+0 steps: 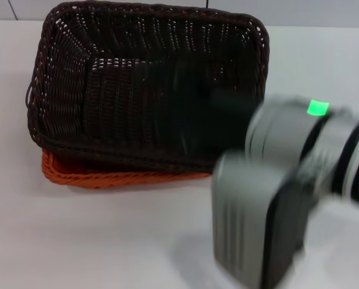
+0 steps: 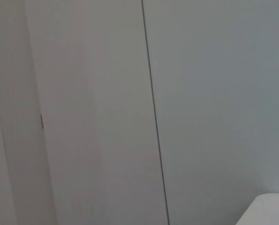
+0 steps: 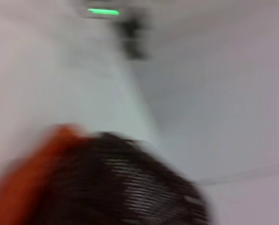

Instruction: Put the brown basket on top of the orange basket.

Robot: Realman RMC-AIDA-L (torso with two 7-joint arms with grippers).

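Observation:
The brown basket (image 1: 149, 84) sits on top of the orange basket (image 1: 107, 176), whose rim shows only under its near and left edges. Both lie at the back left of the white table (image 1: 107, 241) in the head view. My right arm (image 1: 300, 180) reaches in from the right, blurred by motion. Its gripper (image 1: 206, 111) is a dark smear over the brown basket's right inner side. The right wrist view shows the brown basket (image 3: 130, 187) with the orange basket (image 3: 22, 187) beside and under it, both blurred. My left arm is out of view.
The table's far edge runs just behind the baskets, with a pale wall (image 1: 288, 9) beyond it. The left wrist view shows only pale wall panels (image 2: 200, 93) and a corner of the table (image 2: 270, 211).

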